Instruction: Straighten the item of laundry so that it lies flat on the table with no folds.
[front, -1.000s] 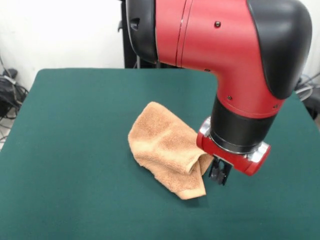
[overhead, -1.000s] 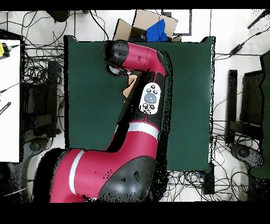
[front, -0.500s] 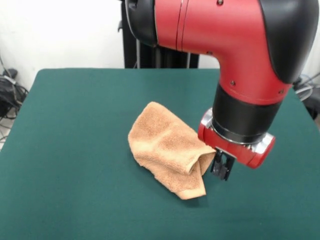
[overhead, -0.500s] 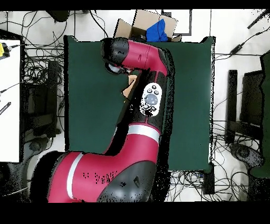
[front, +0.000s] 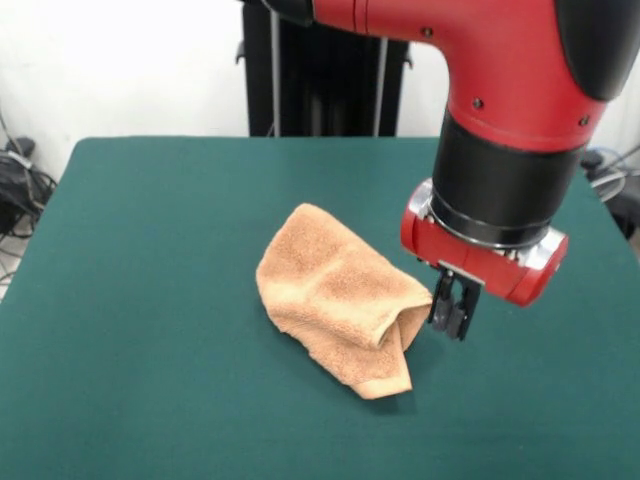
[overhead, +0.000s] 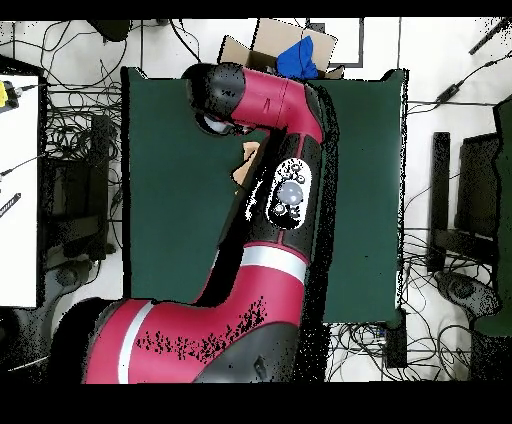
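The small peach-orange terry-cloth towel lies bunched and folded mid-worktop. My black claw hangs just beside its raised corner, holding nothing, fingers near together. I worry it could miss and drag the folds tighter.

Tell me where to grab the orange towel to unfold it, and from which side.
Grip the towel at the folded-over flap's raised corner, beside the gripper. Probably come from above on that side: the flap stands off the green table there, so fingers can pinch one layer and pull it outward.
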